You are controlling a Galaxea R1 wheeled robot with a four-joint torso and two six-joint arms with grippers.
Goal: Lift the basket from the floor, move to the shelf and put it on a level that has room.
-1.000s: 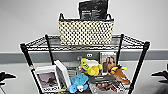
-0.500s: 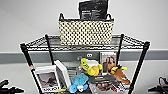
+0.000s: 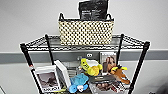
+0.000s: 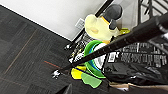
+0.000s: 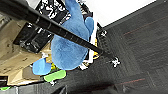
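I saw the basket (image 3: 86,32) on the shelf's (image 3: 140,62) top level (image 3: 40,42) (near its front edge); a bump could tip it; the right hand was open; I could not tell the left hand's state.

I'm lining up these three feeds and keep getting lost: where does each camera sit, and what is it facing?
Head view: high on the robot, facing the shelf against the wall, with the basket on its top level.
Left wrist view: low beside the rack, looking past a black post at the carpet and a yellow plush.
Right wrist view: low too, past a post at a blue plush and carpet.
Both wrist views share carpet and rack.
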